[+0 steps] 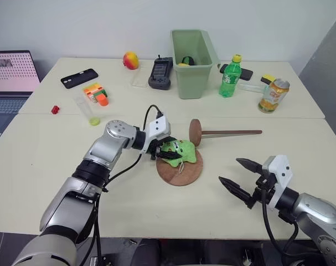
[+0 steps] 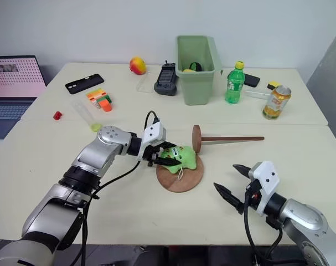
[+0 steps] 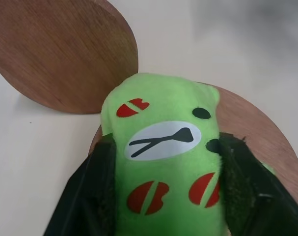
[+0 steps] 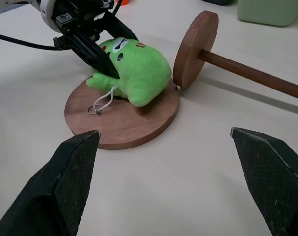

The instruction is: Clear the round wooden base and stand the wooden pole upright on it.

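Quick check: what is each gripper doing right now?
Left gripper: closed on the green plush toy lying on the round wooden base.
Right gripper: open, holding nothing.

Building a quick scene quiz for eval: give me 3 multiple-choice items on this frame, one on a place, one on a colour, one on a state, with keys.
1. Where does the green plush toy lie?
A. in the green bin
B. on the round wooden base
C. beside the laptop

2. What colour is the cap of the green bottle?
A. yellow
B. red
C. white

3. How does the wooden pole stand?
A. upright on the base
B. lying on its side on the table
C. held in the right gripper

Key:
1 B, the toy rests on the disc, with the left gripper closed on it.
2 A, the head views show a yellow cap.
3 B, the rod lies flat, its end disc next to the base; the right gripper hangs open and empty.
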